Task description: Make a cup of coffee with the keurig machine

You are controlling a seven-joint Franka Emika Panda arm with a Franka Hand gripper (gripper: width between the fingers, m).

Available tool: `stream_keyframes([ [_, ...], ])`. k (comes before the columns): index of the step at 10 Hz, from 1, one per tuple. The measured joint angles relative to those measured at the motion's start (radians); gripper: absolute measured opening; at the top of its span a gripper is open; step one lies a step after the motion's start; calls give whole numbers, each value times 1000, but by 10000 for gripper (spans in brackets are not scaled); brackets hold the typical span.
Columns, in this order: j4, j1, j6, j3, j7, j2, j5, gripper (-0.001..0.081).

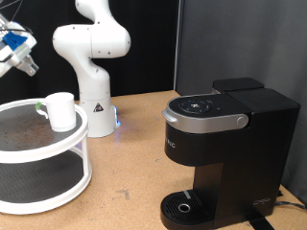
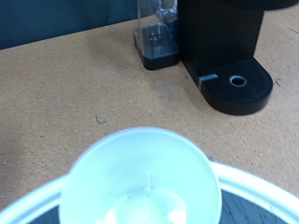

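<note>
We see the gripper (image 1: 21,57) hanging above the rack (image 1: 38,158), well clear of the cup (image 1: 60,110); its jaw state we cannot tell. The keurig machine (image 1: 225,153) stands apart.

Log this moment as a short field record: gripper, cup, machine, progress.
gripper: gripper at the exterior view's top left, above the white two-tier stand, holding nothing visible
cup: cup upright on the stand's top shelf, apparently empty
machine: keurig machine on the table, lid closed, drip base bare
progress: cup not yet at the machine
</note>
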Motion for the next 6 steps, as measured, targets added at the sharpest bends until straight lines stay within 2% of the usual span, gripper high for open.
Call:
stream_keyframes([
  [3,-34,1,91,-26,-8,40,18,3],
  [4,-43,3,113,-33,-17,50,24,98],
  [5,-53,5,134,-39,-31,58,30,98],
  [6,-61,5,148,-41,-43,66,36,281],
])
